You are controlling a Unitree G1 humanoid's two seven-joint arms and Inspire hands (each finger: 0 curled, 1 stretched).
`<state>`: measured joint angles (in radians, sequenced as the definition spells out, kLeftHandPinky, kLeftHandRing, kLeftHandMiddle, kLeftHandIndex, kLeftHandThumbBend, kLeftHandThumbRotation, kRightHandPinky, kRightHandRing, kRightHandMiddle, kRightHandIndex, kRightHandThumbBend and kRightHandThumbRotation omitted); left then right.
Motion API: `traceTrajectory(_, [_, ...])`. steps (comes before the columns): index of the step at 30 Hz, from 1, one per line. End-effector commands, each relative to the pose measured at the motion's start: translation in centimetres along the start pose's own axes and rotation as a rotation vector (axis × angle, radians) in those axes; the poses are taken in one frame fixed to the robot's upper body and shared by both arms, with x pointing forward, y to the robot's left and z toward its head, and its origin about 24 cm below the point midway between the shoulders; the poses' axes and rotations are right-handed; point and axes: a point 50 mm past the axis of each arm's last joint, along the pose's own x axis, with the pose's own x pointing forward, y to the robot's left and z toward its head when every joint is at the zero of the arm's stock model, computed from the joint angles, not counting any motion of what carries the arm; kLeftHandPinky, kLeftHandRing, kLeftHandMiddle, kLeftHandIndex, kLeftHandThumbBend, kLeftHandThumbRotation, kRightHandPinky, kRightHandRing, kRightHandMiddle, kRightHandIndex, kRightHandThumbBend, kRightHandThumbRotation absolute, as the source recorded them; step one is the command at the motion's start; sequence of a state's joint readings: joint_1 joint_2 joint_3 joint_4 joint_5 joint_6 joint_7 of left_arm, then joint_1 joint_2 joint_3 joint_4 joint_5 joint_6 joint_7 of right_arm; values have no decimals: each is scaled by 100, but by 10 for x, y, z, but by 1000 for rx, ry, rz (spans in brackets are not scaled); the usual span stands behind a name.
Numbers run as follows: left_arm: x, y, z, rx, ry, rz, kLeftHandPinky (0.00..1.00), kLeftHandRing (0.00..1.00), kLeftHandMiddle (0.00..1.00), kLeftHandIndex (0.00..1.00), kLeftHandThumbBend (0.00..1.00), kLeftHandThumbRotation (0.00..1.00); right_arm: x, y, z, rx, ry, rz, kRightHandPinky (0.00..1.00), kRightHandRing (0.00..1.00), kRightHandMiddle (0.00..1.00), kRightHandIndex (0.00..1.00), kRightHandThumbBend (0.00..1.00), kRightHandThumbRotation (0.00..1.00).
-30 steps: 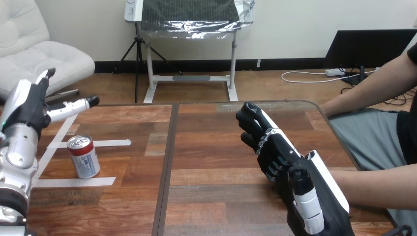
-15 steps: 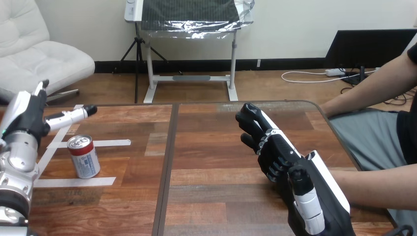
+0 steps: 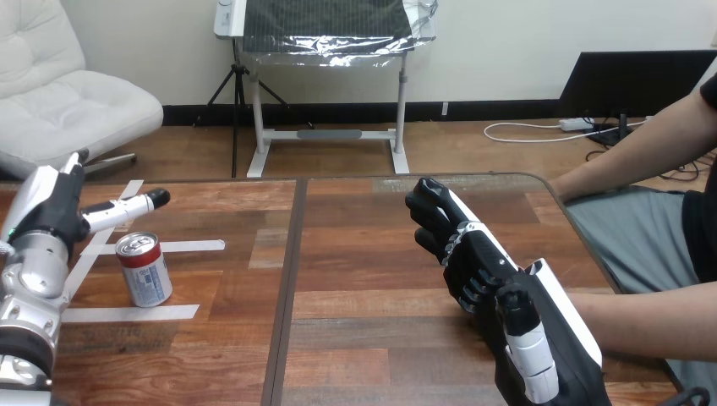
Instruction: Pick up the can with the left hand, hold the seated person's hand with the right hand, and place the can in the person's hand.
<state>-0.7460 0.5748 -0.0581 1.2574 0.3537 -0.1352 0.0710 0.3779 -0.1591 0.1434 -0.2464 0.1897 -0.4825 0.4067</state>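
Can (image 3: 144, 269) upright on bench (image 3: 380, 254), left hand (image 3: 51, 207) just behind it, fingers (image 3: 127, 207) straight, empty, right hand (image 3: 490, 275) near person's forearm (image 3: 651, 321), fingers (image 3: 435, 211) relaxed, holding nothing

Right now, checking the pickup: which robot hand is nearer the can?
The left robot hand, close by the can; the right robot hand is across the table.

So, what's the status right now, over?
Can upright on table, untouched. Left robot hand open, just behind it. Right robot hand by the person's forearm, grip unclear. Nothing in the way.
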Motion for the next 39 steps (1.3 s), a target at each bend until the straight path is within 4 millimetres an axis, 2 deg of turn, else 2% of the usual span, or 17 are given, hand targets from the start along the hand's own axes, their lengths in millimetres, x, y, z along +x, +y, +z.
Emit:
traceTrajectory(1, [6,8,26,-10,-54,17,95,100,100,99,85,54,15,-2,14,-20,-99,8,99,98,96,96,77,100])
traceTrajectory(25, [4,-8,21,-16,-34,-32,89,100,99,96,89,55,15,-2,17,-34,-107,9,100,97,95,95,78,100])
traceTrajectory(35, [4,-15,21,26,-22,-58,91,100,99,96,91,58,15,-2,17,-25,-116,10,100,97,95,95,80,100])
traceTrajectory(39, [3,-17,22,42,-29,-62,91,100,99,95,91,59,16,-1,17,-25,-127,12,99,97,95,95,78,100])
